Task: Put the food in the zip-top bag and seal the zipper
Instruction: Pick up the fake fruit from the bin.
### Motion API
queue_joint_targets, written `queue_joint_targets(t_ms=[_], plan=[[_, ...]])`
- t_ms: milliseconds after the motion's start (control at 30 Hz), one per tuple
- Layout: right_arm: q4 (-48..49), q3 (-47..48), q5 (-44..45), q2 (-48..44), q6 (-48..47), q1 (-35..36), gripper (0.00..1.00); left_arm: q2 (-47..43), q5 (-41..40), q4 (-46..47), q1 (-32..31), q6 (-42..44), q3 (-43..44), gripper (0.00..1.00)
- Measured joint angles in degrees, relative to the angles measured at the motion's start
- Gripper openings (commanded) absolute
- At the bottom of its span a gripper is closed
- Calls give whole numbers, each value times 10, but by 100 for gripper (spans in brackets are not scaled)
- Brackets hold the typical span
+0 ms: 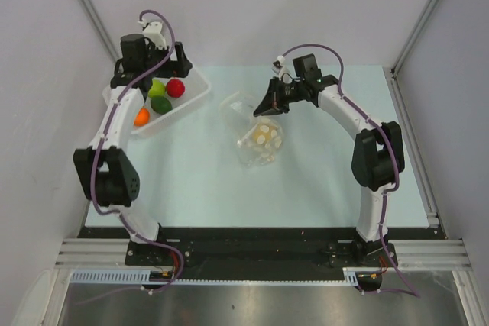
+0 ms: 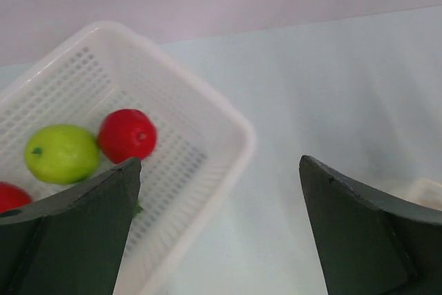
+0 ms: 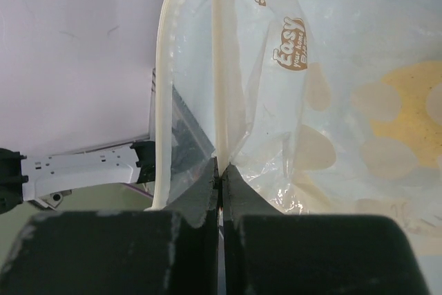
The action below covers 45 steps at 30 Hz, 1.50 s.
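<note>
Pale counter [image 1: 199, 181] inside a plain grey-walled booth [image 1: 244, 5]. White perforated basket [image 1: 202, 85] sits at the far left holding lime-green fruit [image 1: 157, 88], red fruit [image 1: 176, 87], dark-green piece [image 1: 160, 104] and orange piece [image 1: 142, 117], with the left pincer [image 2: 219, 162] spread wide over it, gripping nothing. Zip-top bag [image 1: 256, 131] lies mid-counter with the yellow piece [image 1: 263, 137] inside, mouth gaping, and the right pincer [image 3: 219, 170] clamped on one lip of the zipper [image 3: 219, 67].

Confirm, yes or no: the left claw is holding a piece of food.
No, the left claw stands wide open with nothing in it, above the corner of the white basket.
</note>
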Motion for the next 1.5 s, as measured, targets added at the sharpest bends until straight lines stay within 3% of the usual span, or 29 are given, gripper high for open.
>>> queue_joint_targets(t_ms=[233,433,733,867,1067,1200,1300,1500], plan=[[-15,2,26,0,-23,-2,0,226,-101,-3,5,61,150,100],[-24,2,38,0,-40,-4,0,325,-131,-14,17,104,197,99],[-26,2,45,0,-50,-5,0,369,-137,-37,23,147,220,99],[-28,2,45,0,-54,-5,0,409,-133,-70,23,158,280,97],[-34,2,46,0,-58,-5,0,436,-118,-106,23,175,325,82],[-37,2,47,0,-61,-5,0,436,-111,-127,23,185,325,90],[-38,2,47,0,-64,-5,0,436,-110,-139,23,192,325,88],[-39,2,50,0,-69,-4,0,435,-106,-155,23,200,325,61]])
